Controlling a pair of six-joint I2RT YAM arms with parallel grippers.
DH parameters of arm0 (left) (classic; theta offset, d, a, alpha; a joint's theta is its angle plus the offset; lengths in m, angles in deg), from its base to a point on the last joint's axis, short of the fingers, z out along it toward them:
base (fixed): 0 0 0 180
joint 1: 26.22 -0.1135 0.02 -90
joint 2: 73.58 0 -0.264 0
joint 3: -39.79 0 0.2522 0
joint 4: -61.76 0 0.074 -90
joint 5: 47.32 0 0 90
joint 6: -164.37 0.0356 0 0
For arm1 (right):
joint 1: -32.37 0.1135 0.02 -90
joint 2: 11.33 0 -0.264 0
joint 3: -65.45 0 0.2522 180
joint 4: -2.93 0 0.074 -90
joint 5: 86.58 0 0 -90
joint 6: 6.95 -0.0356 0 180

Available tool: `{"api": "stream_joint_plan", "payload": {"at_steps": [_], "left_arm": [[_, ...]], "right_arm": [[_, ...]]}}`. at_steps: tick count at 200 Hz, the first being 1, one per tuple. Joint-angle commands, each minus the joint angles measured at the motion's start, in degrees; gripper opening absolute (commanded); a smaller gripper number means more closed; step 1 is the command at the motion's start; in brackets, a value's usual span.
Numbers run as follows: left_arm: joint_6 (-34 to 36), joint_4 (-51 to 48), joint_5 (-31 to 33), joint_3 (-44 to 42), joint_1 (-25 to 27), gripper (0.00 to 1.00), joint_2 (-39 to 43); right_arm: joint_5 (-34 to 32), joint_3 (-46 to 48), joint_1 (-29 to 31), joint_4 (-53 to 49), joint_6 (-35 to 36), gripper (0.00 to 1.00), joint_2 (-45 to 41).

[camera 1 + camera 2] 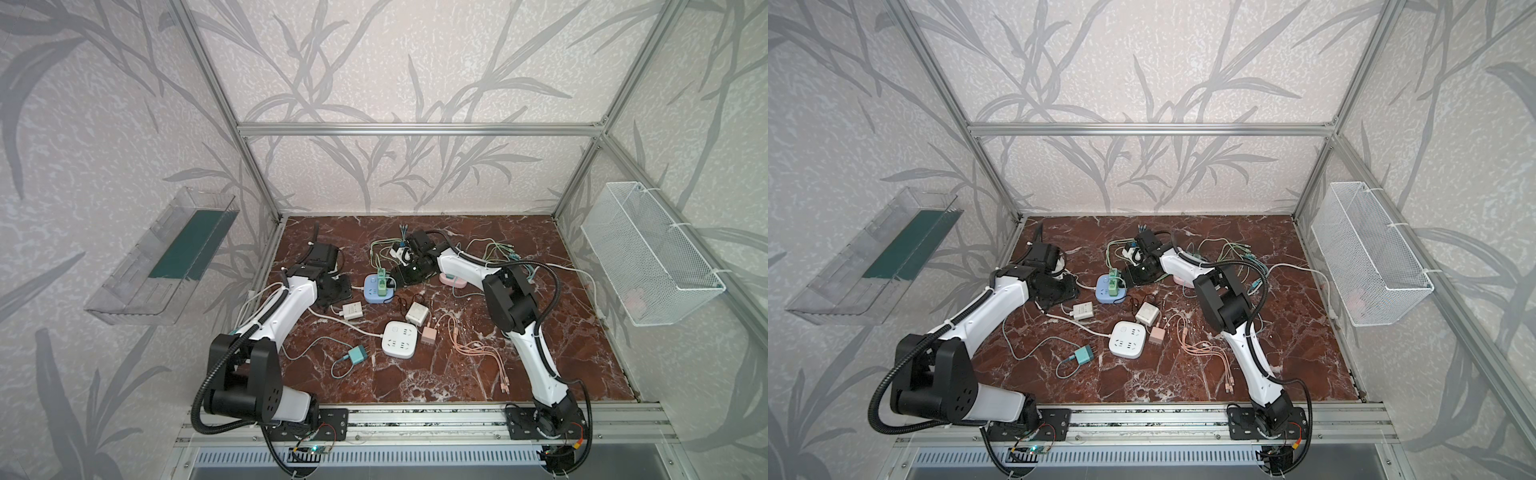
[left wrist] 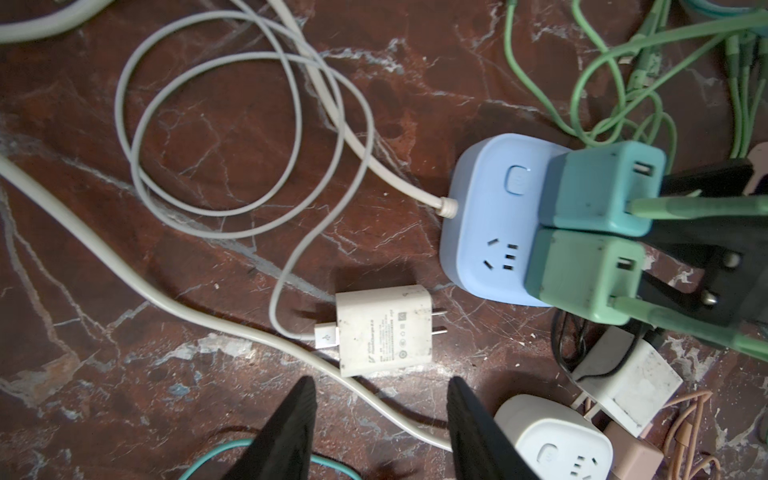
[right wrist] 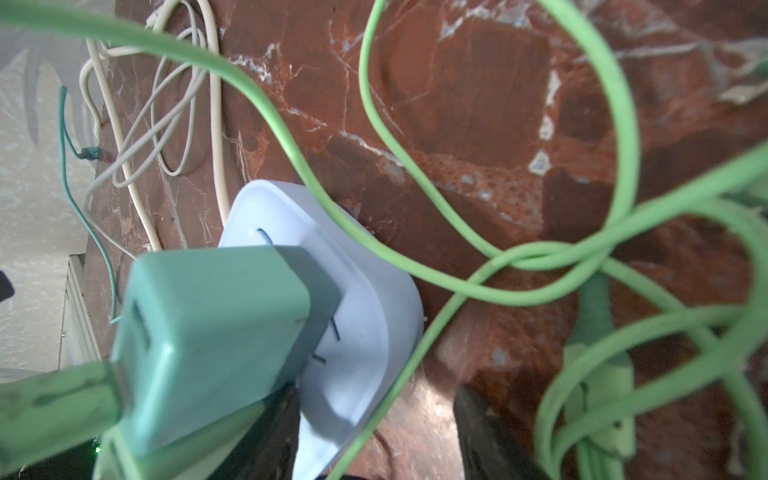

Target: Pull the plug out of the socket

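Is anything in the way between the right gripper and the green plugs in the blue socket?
Nothing solid. The right gripper is open right beside the teal plug and green plug. Only loose green cables loop across there, one over the socket's edge.

Your left arm point(image 1: 291, 303) and right arm point(image 1: 536, 353) wear the same livery: glossy white link shells between matt black joint housings point(image 1: 257, 386) (the big shoulder one shows a ring of small holes). A ribbed black conduit point(image 1: 200, 390) runs along each arm, fastened with white zip ties. Each arm is bolted to a black base plate point(image 1: 334, 419), with thin red wires beneath. The left gripper point(image 2: 380, 386) has tapered black fingers point(image 2: 286, 436) with finely ribbed faces.
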Motion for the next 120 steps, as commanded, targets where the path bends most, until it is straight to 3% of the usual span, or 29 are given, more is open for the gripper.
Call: {"api": "stream_joint_plan", "payload": {"at_steps": [1,56,82,120], "left_arm": [[-0.48,1.52,2.15,1.33,2.99,0.53,0.70],[-0.51,3.08,1.87,2.92,4.46,0.55,-3.74],[0.24,3.60,1.44,5.36,4.38,0.55,-6.89],[0.52,5.05,-0.20,8.09,3.43,0.56,-10.61]], "right_arm": [[-1.86,1.68,-0.36,-0.17,-1.58,0.62,-1.36],[-4.61,3.72,-2.23,0.53,-1.81,0.68,-6.94],[-9.73,5.70,-2.70,0.02,-2.90,0.77,-10.99],[-17.63,12.40,-2.66,3.75,-6.48,0.81,-18.14]]}}
